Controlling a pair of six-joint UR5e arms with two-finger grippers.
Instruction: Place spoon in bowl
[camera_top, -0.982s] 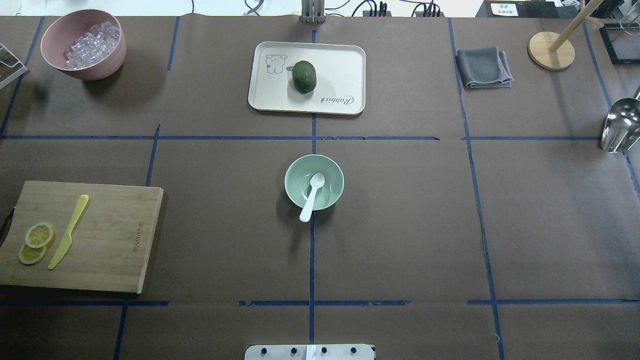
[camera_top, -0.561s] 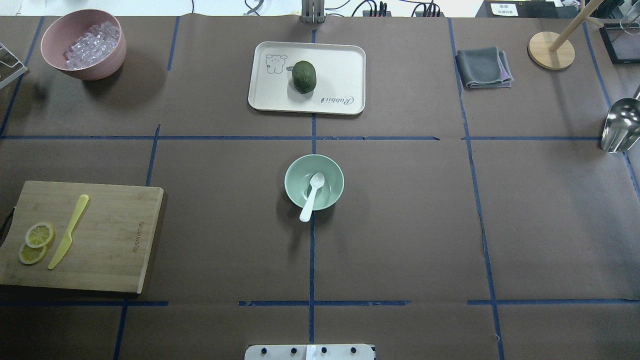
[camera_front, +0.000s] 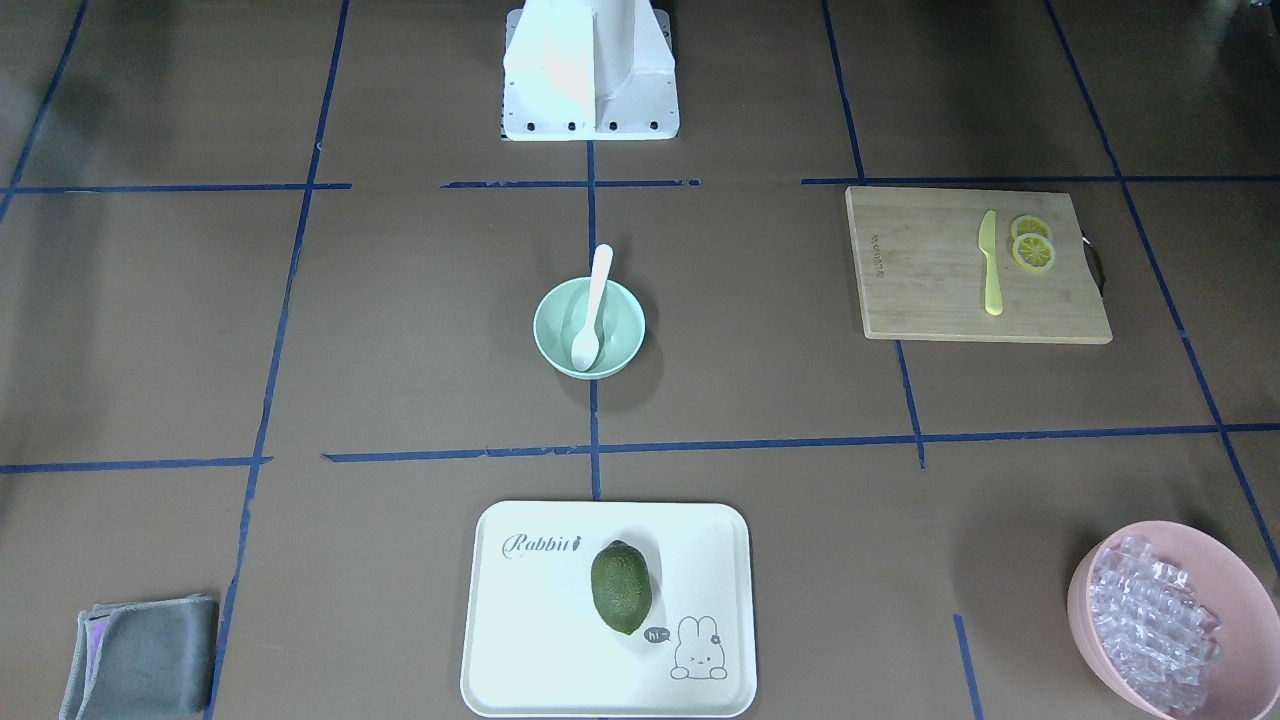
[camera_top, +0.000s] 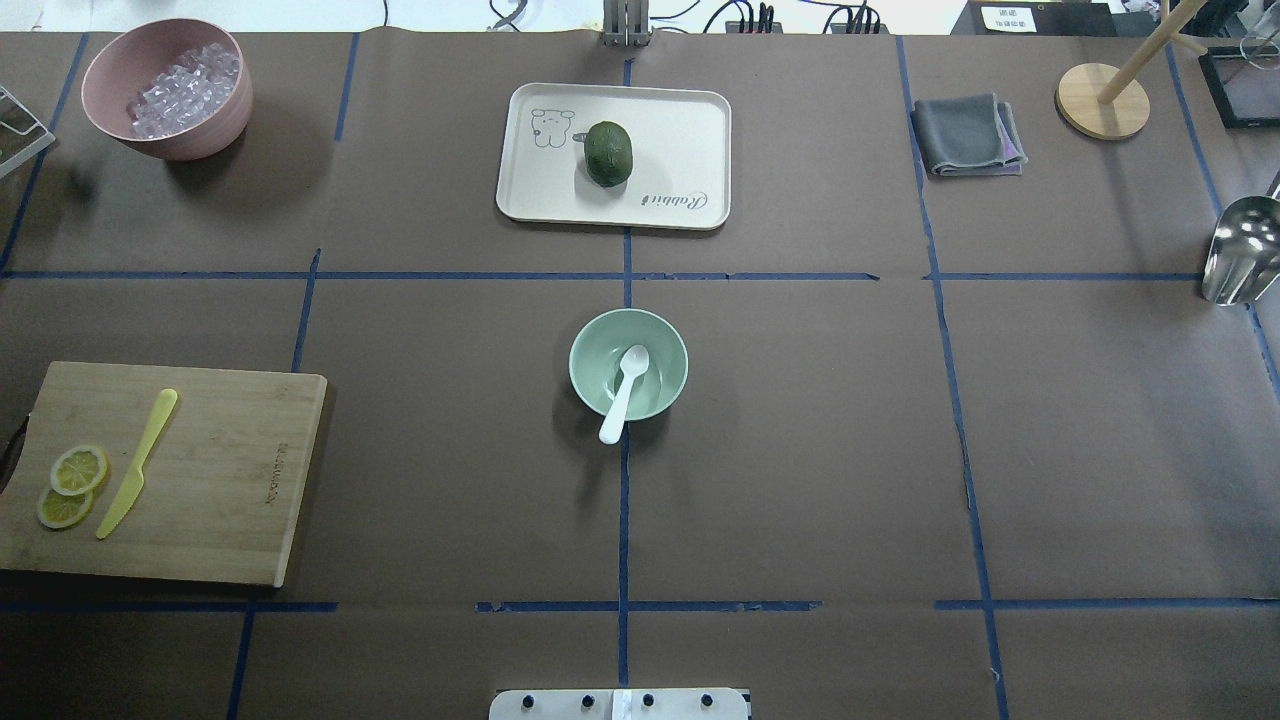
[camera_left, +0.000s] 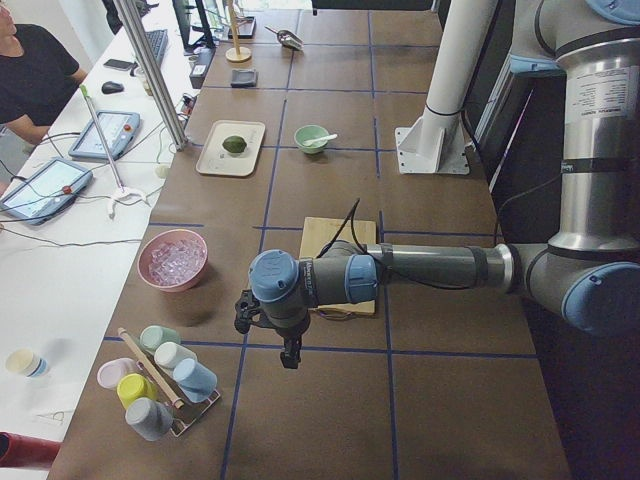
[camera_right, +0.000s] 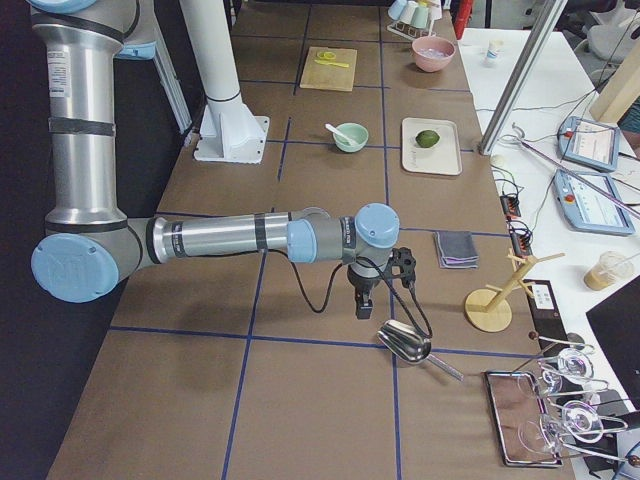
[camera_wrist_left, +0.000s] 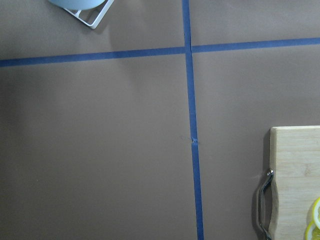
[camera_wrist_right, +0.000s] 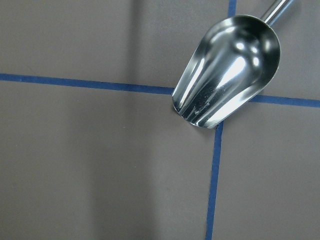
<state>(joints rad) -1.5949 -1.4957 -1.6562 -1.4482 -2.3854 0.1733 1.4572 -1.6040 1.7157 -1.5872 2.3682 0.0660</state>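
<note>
The white spoon (camera_top: 625, 390) lies in the mint-green bowl (camera_top: 592, 345) at the table's middle, scoop on the bowl's inside, handle resting over the near rim and sticking out. The front view shows the spoon (camera_front: 594, 305) and the bowl (camera_front: 556, 322) the same way. No gripper is near them. My left gripper (camera_left: 290, 355) hangs over the table's left end, near the cutting board. My right gripper (camera_right: 363, 308) hangs over the right end beside the metal scoop. Both are open.
A cutting board (camera_top: 220, 470) with a yellow knife (camera_top: 135, 465) and lemon slices lies at the left. A pink bowl (camera_top: 205, 125) of clear chunks, a tray (camera_top: 680, 130) with an avocado (camera_top: 608, 153), a grey cloth (camera_top: 965, 135) and a metal scoop (camera_top: 1240, 250) stand around.
</note>
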